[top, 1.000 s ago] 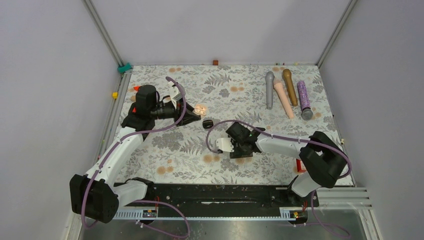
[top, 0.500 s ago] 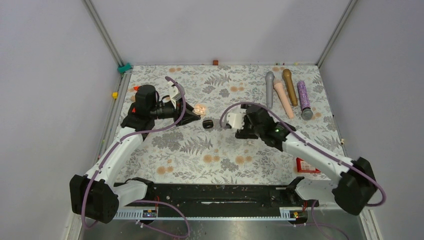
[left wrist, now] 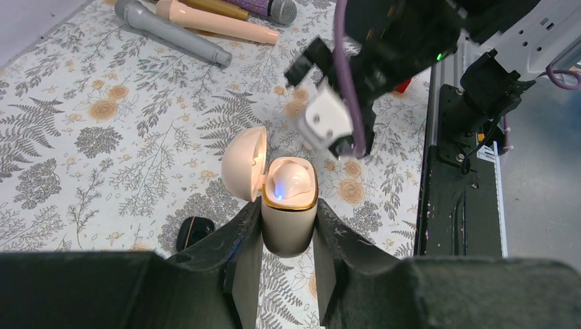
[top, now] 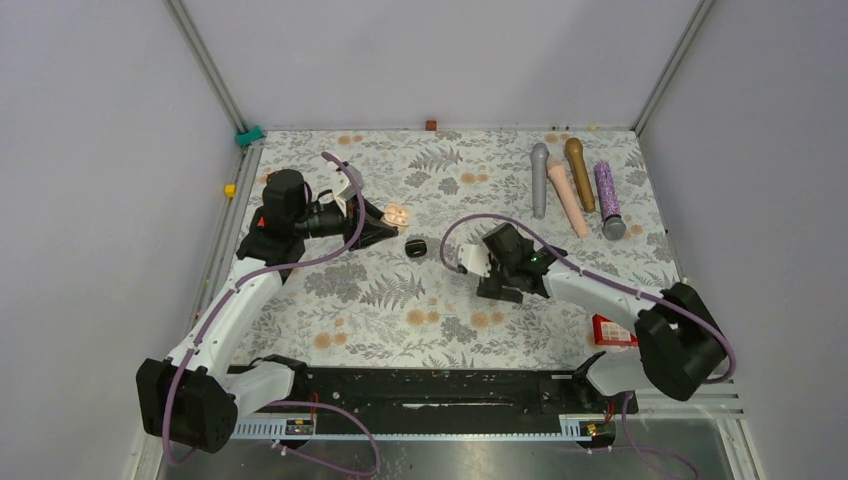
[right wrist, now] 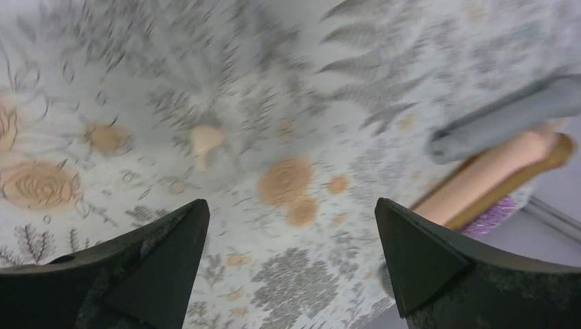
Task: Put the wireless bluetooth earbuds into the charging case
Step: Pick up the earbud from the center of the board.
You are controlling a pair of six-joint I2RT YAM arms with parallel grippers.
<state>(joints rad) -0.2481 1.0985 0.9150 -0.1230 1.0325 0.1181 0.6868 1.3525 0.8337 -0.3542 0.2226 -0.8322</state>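
Compared with half a second ago, the right arm is farther from the near right corner. The right gripper (top: 497, 265) sits mid-table, a little nearer the near edge. The left gripper (left wrist: 288, 205) with the case (left wrist: 286, 234) is slightly nearer the far edge. The black oval (top: 416, 246) lies where it did, on the cloth (top: 330, 150) between the two grippers.

The left arm reaches from the near left corner along the left edge, wrist turned inward. Its fingers (left wrist: 244, 241) clamp the case's sides and hold it upright, left of centre. The lid (left wrist: 243, 163) hangs open. A white rounded piece (left wrist: 291, 179) with a blue glow fills the mouth; whether it is an earbud I cannot tell.

The right gripper's jaws stand wide, with only cloth between them.
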